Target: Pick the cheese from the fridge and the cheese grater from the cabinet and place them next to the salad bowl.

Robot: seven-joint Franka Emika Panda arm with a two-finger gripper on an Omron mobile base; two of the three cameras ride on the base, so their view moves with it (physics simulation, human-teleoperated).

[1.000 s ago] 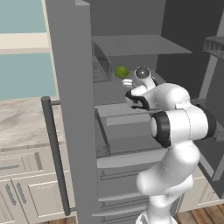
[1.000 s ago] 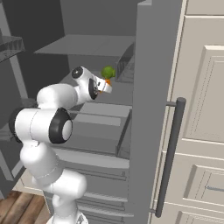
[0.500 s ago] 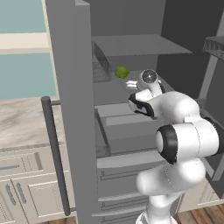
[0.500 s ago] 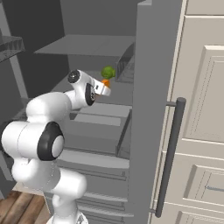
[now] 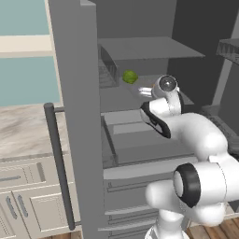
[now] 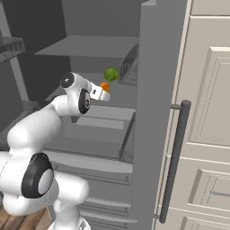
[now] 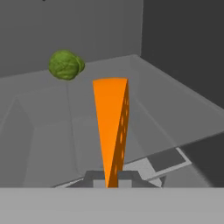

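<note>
While our claw (image 7: 112,180) is clamped on the cheese (image 7: 111,127), the wedge's long axis runs straight out ahead from the fingertips inside the fridge (image 5: 77,93), with the green ball (image 7: 65,64) beyond, so we judge withdrawal comes next.

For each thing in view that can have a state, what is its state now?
fridge: door open, grey shelves showing.
cheese: held at its narrow end, sticking out ahead of the tool.
tool: shut on the cheese, in front of the fridge shelves.
green ball: resting on a fridge shelf, apart from the cheese.
</note>
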